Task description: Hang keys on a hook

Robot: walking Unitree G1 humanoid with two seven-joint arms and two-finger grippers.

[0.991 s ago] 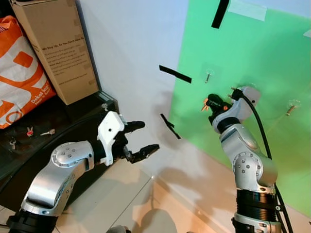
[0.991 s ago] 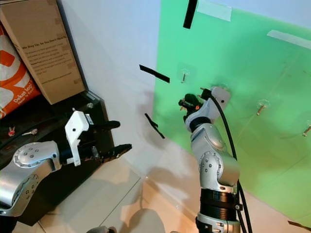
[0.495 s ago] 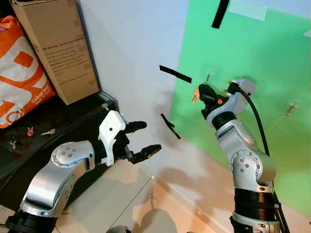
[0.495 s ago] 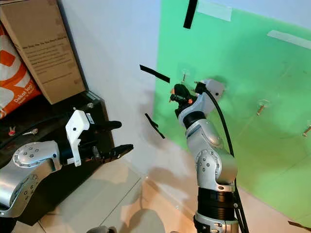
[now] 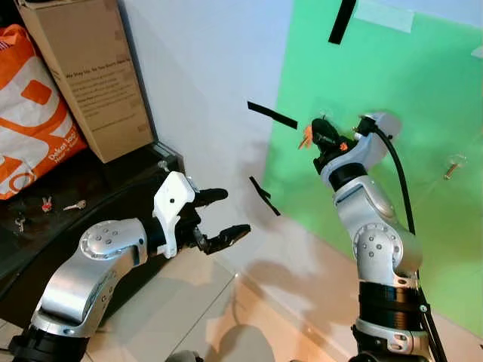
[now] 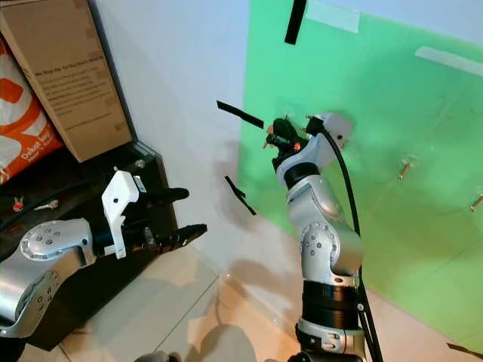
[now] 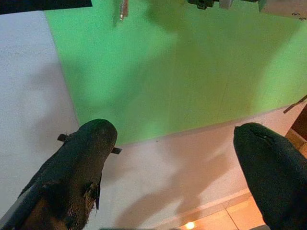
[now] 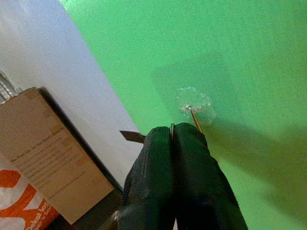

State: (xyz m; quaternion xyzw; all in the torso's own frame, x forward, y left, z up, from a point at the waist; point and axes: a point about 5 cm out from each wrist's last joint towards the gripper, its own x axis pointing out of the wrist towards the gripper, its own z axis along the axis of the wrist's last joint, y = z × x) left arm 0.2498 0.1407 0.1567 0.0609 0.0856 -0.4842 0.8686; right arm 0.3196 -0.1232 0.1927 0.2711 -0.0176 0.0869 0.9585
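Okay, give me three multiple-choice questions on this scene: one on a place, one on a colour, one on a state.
1. Where is the right pincer?
A. Raised at the green panel, by a hook
B. Over the dark cabinet
C. Down at the floor

2. What colour is the bag beside the cardboard box?
A. Blue
B. Orange and white
C. Black

3. How is the left pincer?
A. Shut on keys
B. Shut, nothing in it
C. Open

Answers: 1 A, its shut fingers sit just under the hook. 2 B, orange with white markings. 3 C, the fingers stand well apart.
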